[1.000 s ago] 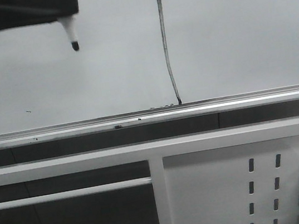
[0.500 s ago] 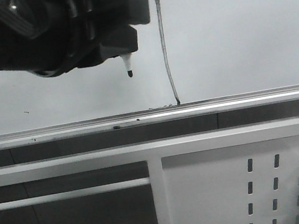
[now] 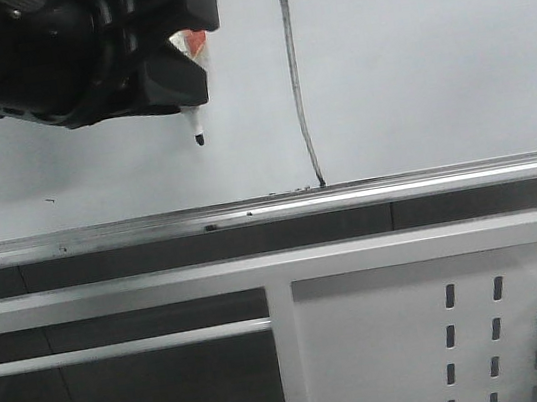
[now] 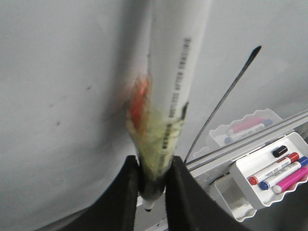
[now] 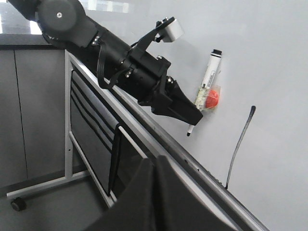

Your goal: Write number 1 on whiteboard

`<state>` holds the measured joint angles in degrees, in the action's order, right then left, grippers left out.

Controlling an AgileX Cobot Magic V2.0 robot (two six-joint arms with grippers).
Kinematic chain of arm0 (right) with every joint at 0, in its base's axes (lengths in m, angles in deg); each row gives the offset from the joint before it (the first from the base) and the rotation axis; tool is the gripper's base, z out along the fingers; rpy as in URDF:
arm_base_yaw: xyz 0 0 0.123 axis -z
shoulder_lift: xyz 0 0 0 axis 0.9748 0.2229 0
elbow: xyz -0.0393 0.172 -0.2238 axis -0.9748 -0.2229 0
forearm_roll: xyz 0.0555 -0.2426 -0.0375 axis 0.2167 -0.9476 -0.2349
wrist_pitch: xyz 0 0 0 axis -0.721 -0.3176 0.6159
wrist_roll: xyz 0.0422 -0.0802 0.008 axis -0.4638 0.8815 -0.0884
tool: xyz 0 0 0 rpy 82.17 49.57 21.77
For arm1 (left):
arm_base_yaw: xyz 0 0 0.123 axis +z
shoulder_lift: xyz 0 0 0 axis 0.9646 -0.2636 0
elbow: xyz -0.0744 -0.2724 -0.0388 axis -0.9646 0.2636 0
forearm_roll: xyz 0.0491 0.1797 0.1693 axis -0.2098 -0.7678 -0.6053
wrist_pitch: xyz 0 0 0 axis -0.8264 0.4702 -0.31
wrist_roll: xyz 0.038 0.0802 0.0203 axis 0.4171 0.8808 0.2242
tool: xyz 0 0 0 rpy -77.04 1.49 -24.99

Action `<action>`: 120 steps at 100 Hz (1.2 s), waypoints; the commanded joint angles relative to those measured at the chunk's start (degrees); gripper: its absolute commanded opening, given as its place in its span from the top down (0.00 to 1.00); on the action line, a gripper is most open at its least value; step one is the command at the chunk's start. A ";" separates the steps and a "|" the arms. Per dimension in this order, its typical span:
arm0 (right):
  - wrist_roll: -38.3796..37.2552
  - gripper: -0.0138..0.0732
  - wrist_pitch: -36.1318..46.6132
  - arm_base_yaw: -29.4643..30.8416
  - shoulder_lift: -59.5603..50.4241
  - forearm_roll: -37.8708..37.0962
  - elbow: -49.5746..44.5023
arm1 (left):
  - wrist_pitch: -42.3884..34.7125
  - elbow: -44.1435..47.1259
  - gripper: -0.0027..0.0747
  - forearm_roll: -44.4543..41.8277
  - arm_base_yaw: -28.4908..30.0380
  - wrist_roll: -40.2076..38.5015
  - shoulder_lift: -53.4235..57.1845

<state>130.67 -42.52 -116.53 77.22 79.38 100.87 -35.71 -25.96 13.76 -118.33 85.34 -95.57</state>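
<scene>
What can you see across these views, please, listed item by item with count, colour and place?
whiteboard: one, pale grey-white, behind everything, silver rail along its lower edge.
number 1: one black near-vertical stroke, on the board, running down to the rail.
marker: one, white barrel with a black tip, held in the left gripper, tip near the board to the left of the stroke.
slotted panel: one, white, below the rail at the right.
tray: one, white, below the board's rail, holding black-, red-, blue- and pink-capped markers.
left gripper: one, black, shut on the marker.
right gripper: one, black, fingers together, holding nothing visible.
</scene>
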 commanded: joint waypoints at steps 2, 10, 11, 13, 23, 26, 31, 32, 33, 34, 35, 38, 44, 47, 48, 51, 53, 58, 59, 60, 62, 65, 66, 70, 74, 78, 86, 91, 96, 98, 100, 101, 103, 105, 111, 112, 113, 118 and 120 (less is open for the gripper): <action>0.00 0.90 3.68 0.38 0.35 1.09 1.32 | -4.52 -2.20 0.99 0.78 0.80 -0.69 1.51; 0.00 0.90 3.68 0.38 0.35 1.18 1.32 | -4.52 -2.20 0.99 0.78 0.80 -0.69 1.51; 0.00 0.90 3.68 0.38 0.35 1.18 1.32 | -4.52 -2.20 0.99 0.78 0.80 -0.69 1.51; 0.00 0.90 3.68 0.38 0.35 1.18 1.32 | -4.52 -2.20 0.99 0.78 0.80 -0.69 1.51; 0.00 0.90 3.68 0.38 0.35 1.58 1.32 | -5.34 -2.20 0.99 0.78 0.80 -0.69 1.51; 0.00 0.90 3.68 0.38 0.35 1.58 1.32 | -5.84 -2.20 0.99 0.78 0.80 -0.69 1.51; 0.00 0.90 3.68 0.38 0.35 1.58 1.32 | -6.55 -2.20 0.99 0.78 0.80 -0.69 1.51; 0.00 0.90 3.68 0.38 0.35 1.58 1.32 | -6.68 -2.20 0.99 0.78 0.80 -0.69 1.51; 0.00 0.90 3.68 0.38 0.35 1.58 1.32 | -6.85 -2.20 0.99 0.78 0.80 -0.69 1.51; 0.00 0.90 3.68 0.38 0.35 1.58 1.32 | -6.99 -2.20 0.99 0.78 0.80 -0.69 1.51; 0.00 0.90 3.68 0.38 0.35 1.58 1.32 | -7.31 -2.20 0.99 0.78 0.80 -0.69 1.51; 0.00 0.90 3.68 0.38 0.35 1.69 1.32 | -7.88 -2.20 0.99 0.78 0.80 -0.69 1.51; 0.00 0.90 3.68 0.38 0.35 1.82 1.32 | -9.06 -2.20 0.99 0.78 0.80 -0.69 1.51; 0.00 0.90 3.68 0.38 0.35 1.98 1.32 | -9.48 -2.20 0.99 0.78 0.80 -0.69 1.51; 0.00 0.90 3.68 0.38 0.35 1.98 1.32 | -9.50 -2.20 0.99 0.78 0.80 -0.69 1.51; 0.00 0.90 3.68 0.38 0.35 1.98 1.32 | -9.88 -2.20 0.99 0.78 0.80 -0.69 1.51; 0.00 0.90 3.68 0.38 0.35 2.07 1.32 | -10.05 -2.20 0.99 0.78 0.80 -0.69 1.51; 0.00 0.90 3.68 0.38 0.35 2.07 1.32 | -10.33 -2.20 0.99 0.78 0.80 -0.69 1.51; 0.00 0.90 3.68 0.38 0.35 2.07 1.32 | -10.47 -2.20 0.99 0.78 0.80 -0.69 1.51; 0.00 0.90 3.68 0.38 0.35 2.07 1.32 | -10.47 -2.20 0.99 0.78 0.80 -0.69 1.51; 0.00 0.90 3.68 0.38 0.35 2.07 1.32 | -10.57 -2.20 0.99 0.78 0.80 -0.69 1.51; 0.00 0.90 3.68 0.38 0.35 2.19 1.32 | -10.78 -2.20 0.99 0.78 0.80 -0.69 1.51; 0.00 0.90 3.68 0.38 0.35 2.28 1.32 | -10.88 -2.20 0.99 0.78 0.80 -0.69 1.51; 0.00 0.90 3.68 0.38 0.35 2.55 1.32 | -11.01 -2.20 0.99 0.78 0.80 -0.69 1.51; 0.00 0.90 3.68 0.38 0.35 2.74 1.32 | -11.16 -2.20 0.99 0.67 0.80 -0.69 1.51; 0.00 0.90 3.68 0.38 0.35 2.89 1.32 | -11.59 -2.20 0.99 0.67 0.80 -0.69 1.51; 0.00 0.90 3.68 0.38 0.35 3.01 1.32 | -13.13 -2.20 0.99 0.08 0.80 -0.69 1.14; 0.00 0.90 3.68 0.38 0.35 3.01 1.32 | -14.32 -2.20 0.99 -1.19 0.80 -0.69 0.80; 0.00 0.90 3.68 0.38 0.35 3.12 1.32 | -14.91 -2.20 0.99 -1.94 0.80 -0.69 0.52; 0.00 0.90 3.68 0.38 0.35 3.12 1.32 | -15.01 -2.20 0.99 -2.04 0.80 -0.69 0.46; 0.00 0.90 3.68 0.38 0.35 3.12 1.32 | -15.01 -2.20 0.99 -2.04 0.80 -0.69 0.36; 0.00 0.90 3.68 0.38 0.35 3.12 1.32 | -15.01 -2.20 0.99 -2.04 0.80 -0.69 0.37; 0.00 0.90 3.68 0.38 0.35 3.25 1.32 | -15.01 -2.20 0.99 -2.04 0.80 -0.69 0.25; 0.00 0.90 3.68 0.38 0.35 3.39 1.32 | -15.01 -2.20 0.99 -2.04 0.80 -0.69 0.14; 0.00 0.90 3.68 0.38 0.35 3.48 1.32 | -15.01 -2.20 0.99 -2.04 0.80 -0.69 0.16; 0.00 0.90 3.68 0.38 0.35 3.48 1.32 | -15.01 -2.20 0.99 -2.04 0.80 -0.69 0.16; 0.00 0.90 3.68 0.38 0.35 3.48 1.32 | -15.01 -2.20 0.99 -2.04 0.80 -0.69 0.16; 0.00 0.90 3.68 0.38 0.35 3.48 1.32 | -15.09 -2.20 0.99 -2.04 0.80 -0.69 0.16; 0.00 0.90 3.68 0.38 0.35 3.48 1.32 | -15.09 -2.20 0.99 -2.04 0.80 -0.69 0.16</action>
<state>130.67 -42.41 -116.53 77.22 81.65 100.87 -40.06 -26.06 10.98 -118.23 85.44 -96.95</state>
